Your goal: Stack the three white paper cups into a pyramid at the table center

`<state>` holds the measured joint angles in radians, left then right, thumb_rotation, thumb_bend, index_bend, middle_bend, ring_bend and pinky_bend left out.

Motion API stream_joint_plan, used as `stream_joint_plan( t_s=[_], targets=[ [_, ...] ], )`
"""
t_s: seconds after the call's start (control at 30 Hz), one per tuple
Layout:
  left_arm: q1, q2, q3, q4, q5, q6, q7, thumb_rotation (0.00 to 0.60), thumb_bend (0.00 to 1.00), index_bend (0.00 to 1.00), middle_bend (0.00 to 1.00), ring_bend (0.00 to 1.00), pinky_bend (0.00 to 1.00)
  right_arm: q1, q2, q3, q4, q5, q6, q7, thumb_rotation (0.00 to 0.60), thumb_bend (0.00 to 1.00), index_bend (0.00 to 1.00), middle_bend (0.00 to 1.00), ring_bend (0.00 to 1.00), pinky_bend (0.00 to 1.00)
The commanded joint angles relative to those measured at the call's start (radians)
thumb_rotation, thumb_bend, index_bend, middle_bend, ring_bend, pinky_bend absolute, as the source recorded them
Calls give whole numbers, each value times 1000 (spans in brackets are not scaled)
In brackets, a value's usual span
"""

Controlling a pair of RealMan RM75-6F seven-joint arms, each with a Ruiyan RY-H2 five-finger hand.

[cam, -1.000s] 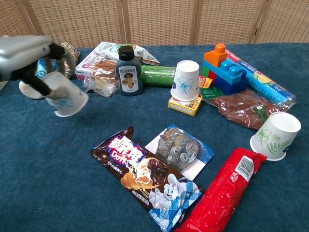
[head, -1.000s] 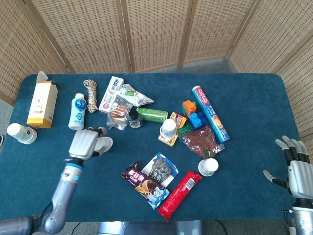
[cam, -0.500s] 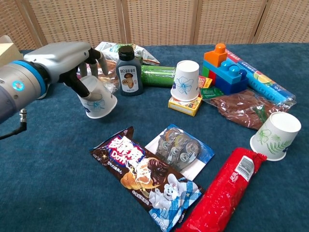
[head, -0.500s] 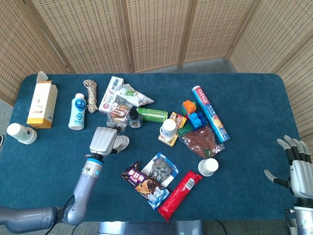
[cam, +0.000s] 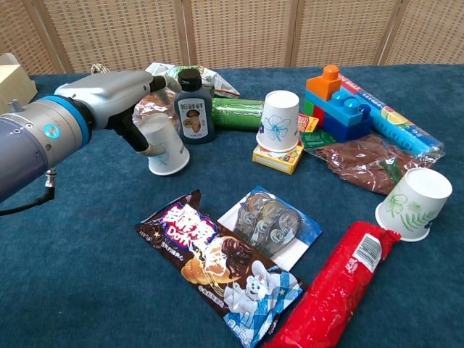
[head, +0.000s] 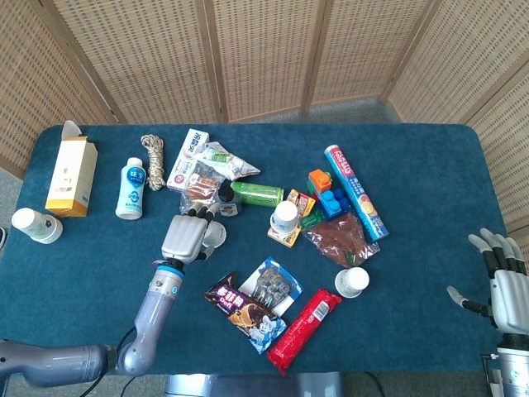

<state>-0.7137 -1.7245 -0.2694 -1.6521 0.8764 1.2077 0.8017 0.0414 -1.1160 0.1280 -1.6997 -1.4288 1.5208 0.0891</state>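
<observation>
Woven cane screens are standing behind a dark blue cloth-covered table (head: 430, 165) crowded with packets. Only the head view is showing the right hand (head: 500, 277), hovering over the table's right end with fingers spread and holding nothing; only the chest view is showing plainly that the left hand's fingers (cam: 156, 85) are opening around a white paper cup with a blue print (cam: 166, 146), mouth downward and close to the cloth, though whether its rim is touching I cannot tell. From those fingers the grey left hand (cam: 119, 98) is running back into a blue-ringed wrist and a grey forearm reaching in from the left. Just beside that cup a dark blue bottle (cam: 193, 106) is standing. A second white paper cup with a blue flower (cam: 278, 120) is sitting upside down on a yellow box (cam: 279, 156), and a third white paper cup with green leaves (cam: 409, 204) is standing near a red wrapper (cam: 337, 286).
</observation>
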Motion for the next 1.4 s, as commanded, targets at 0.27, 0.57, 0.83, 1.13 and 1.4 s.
stream_joint_plan(
  t_s=[0.27, 0.57, 0.83, 1.13, 1.4],
  targets=[
    [60, 123, 82, -141, 118, 48, -83, 600, 284, 0, 0, 0, 128, 1, -5, -7, -4, -11, 2, -21, 600, 186, 159, 0, 0, 0],
    [143, 281, 154, -249, 298, 110, -213, 600, 282, 0, 0, 0, 110, 2, -14, -15, -9, -24, 5, -50, 600, 187, 160, 0, 0, 0],
    [208, 414, 190, -254, 415, 158, -307, 600, 283, 0, 0, 0, 69, 3, -22, -20, -12, -33, 6, -69, 600, 185, 160, 0, 0, 0],
    [351, 641, 324, -321, 591, 252, -433, 600, 282, 0, 0, 0, 0, 5, -17, -30, -20, -37, -5, -88, 600, 184, 159, 0, 0, 0],
    [500, 748, 413, -283, 695, 373, -590, 600, 282, 0, 0, 0, 0, 5, -18, -47, -40, -69, 0, -116, 600, 185, 158, 0, 0, 0]
  ],
)
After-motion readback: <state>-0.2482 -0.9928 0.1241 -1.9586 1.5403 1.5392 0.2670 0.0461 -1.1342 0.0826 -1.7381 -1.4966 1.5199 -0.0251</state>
